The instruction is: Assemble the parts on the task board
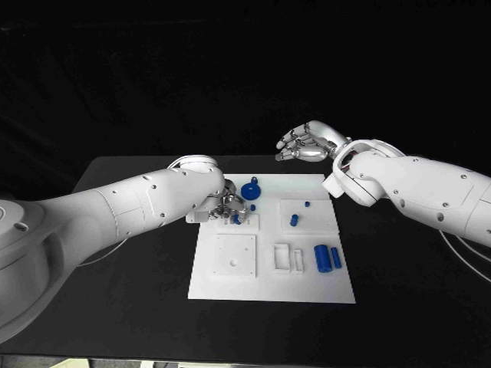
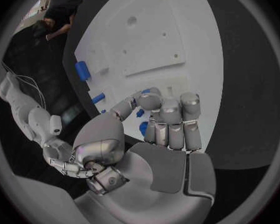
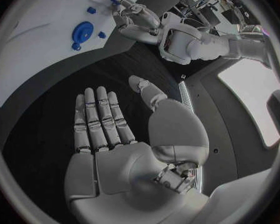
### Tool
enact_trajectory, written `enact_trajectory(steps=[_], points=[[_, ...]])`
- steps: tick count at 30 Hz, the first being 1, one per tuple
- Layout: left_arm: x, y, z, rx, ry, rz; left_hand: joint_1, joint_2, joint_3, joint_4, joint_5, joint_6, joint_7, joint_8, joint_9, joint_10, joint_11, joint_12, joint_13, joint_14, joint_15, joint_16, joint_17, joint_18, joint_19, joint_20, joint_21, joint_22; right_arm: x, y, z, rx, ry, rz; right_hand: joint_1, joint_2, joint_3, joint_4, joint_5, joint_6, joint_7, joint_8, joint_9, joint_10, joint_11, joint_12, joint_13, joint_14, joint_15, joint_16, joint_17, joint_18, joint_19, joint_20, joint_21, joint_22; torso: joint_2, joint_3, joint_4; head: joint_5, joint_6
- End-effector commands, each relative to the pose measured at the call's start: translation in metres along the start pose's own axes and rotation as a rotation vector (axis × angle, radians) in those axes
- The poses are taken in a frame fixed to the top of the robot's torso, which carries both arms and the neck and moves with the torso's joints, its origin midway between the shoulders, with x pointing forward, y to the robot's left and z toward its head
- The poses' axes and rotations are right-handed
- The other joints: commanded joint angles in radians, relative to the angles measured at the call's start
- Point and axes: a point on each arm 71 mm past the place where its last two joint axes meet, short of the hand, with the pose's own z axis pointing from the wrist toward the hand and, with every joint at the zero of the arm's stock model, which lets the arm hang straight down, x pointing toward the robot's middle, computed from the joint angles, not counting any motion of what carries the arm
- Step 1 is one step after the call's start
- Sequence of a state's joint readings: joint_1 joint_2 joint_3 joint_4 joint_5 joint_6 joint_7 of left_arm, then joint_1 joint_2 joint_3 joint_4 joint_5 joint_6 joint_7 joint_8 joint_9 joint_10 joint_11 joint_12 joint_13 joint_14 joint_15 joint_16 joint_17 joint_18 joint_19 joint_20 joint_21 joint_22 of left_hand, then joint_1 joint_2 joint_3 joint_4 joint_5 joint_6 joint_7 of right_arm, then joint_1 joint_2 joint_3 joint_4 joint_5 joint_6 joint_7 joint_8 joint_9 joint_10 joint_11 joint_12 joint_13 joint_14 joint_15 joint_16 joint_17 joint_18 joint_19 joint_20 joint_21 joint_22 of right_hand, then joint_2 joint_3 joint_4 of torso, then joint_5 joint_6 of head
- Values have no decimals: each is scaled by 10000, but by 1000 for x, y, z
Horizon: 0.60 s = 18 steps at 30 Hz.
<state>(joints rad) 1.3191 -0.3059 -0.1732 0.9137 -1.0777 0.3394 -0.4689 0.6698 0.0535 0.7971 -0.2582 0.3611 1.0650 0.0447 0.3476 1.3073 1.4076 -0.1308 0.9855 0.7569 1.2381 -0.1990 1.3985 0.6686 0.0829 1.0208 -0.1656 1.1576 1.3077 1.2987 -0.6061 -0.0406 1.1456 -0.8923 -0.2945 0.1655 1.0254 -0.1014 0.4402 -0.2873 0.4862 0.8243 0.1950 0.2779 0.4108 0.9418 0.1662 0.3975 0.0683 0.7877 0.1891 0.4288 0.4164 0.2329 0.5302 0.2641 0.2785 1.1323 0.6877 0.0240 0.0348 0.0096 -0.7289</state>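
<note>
**Left hand working at the board's far-left corner, right hand idle beyond it**

The black table [image 1: 135,253] carries the flat white rectangular task board [image 1: 270,285] at its middle. The left hand [image 1: 225,207], silver and many-fingered, reaches over the board's left edge near the far corner, fingers curled down together onto a small blue part [image 2: 144,128] there. The wrist view shows blue between the fingertips, but whether the piece is actually gripped or merely touched I cannot tell. The right hand [image 1: 308,143] hovers off the board beyond its far-right corner, fingers apart and holding nothing.

On the board, a round blue disc with a knob [image 1: 251,188] sits close to the left hand. Two blue cylinders [image 1: 327,258] lie side by side near the right edge, and two small blue pegs [image 1: 300,212] stand on the raised square towards the right.

The risks, as I judge them: the disc lies so near the working fingers that a sideways sweep could knock it off the far edge. A small part pressed in at a tilt could jam or spring loose. The board looks unclamped, so a hard push might slide it.
</note>
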Motion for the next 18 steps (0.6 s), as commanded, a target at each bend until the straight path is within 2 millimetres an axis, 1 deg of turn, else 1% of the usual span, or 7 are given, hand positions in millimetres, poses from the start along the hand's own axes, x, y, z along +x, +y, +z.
enact_trajectory(steps=[1,2,3,10,14,16,18], points=[[11,4,5,-341,453,270,-95,68,1000,-48,530,1656,-752,49,260,14,-57,67,-13,225,-239,46,16,107,79,-1068,19,-2,0,1,0,-59,55,40,-62,-10,48,-7,48,-41,57,-14,-12,-25,-12,-49,-4,-85,17,-46,-11,24,-66,-25,-56,14,-2,1,5,-3,-13],[11,3,5,-338,462,282,-294,306,550,-188,1051,1652,-751,84,259,5,-48,110,-12,226,-228,63,34,106,92,-1065,53,17,0,1,0,-59,59,41,-62,-10,48,-7,52,-41,57,-14,-12,-24,-12,-49,-4,-85,17,-46,-12,24,-66,-24,-56,14,-2,1,5,-3,-13],[11,2,5,-315,475,297,-346,394,335,-250,1299,1647,-753,97,256,-6,-49,125,-16,220,-227,63,40,113,82,-1067,53,20,0,1,0,-58,58,41,-62,-11,48,-8,56,-41,57,-14,-13,-24,-12,-50,-4,-86,17,-46,-13,24,-66,-24,-57,15,-4,1,0,-3,-15],[12,1,5,-294,510,329,-327,391,159,-189,1223,1675,-753,103,246,-11,-49,148,-26,222,-222,63,48,121,68,-1066,34,13,0,1,0,-58,60,41,-63,-13,50,-8,68,-42,57,-13,-14,-23,-12,-52,-4,-87,18,-45,-15,24,-68,-23,-58,18,-3,-5,-14,0,-11],[12,1,5,-291,540,346,-321,392,118,-166,1200,1688,-755,105,244,-10,-50,157,-27,225,-219,65,52,122,66,-1065,31,11,0,1,0,-57,60,41,-65,-14,50,-8,74,-42,58,-13,-15,-23,-12,-53,-4,-87,18,-44,-17,25,-68,-23,-58,19,-2,3,-6,-6,-23],[12,0,5,-286,552,355,-317,393,80,-143,1174,1702,-757,107,242,-8,-50,168,-26,228,-215,69,55,122,65,-1064,28,10,0,1,0,-56,57,40,-66,-14,49,-7,76,-42,58,-13,-16,-23,-12,-54,-4,-87,19,-44,-18,25,-69,-22,-59,20,-5,1,0,-14,-29],[12,0,4,-282,559,360,-306,386,3,-88,1067,1721,-760,105,240,-9,-51,190,-25,234,-209,76,64,124,65,-1062,23,8,0,1,0,-59,58,40,-67,-14,49,-7,78,-43,58,-12,-16,-22,-12,-54,-4,-87,19,-44,-18,25,-69,-22,-59,21,-7,0,1,-15,-29]])
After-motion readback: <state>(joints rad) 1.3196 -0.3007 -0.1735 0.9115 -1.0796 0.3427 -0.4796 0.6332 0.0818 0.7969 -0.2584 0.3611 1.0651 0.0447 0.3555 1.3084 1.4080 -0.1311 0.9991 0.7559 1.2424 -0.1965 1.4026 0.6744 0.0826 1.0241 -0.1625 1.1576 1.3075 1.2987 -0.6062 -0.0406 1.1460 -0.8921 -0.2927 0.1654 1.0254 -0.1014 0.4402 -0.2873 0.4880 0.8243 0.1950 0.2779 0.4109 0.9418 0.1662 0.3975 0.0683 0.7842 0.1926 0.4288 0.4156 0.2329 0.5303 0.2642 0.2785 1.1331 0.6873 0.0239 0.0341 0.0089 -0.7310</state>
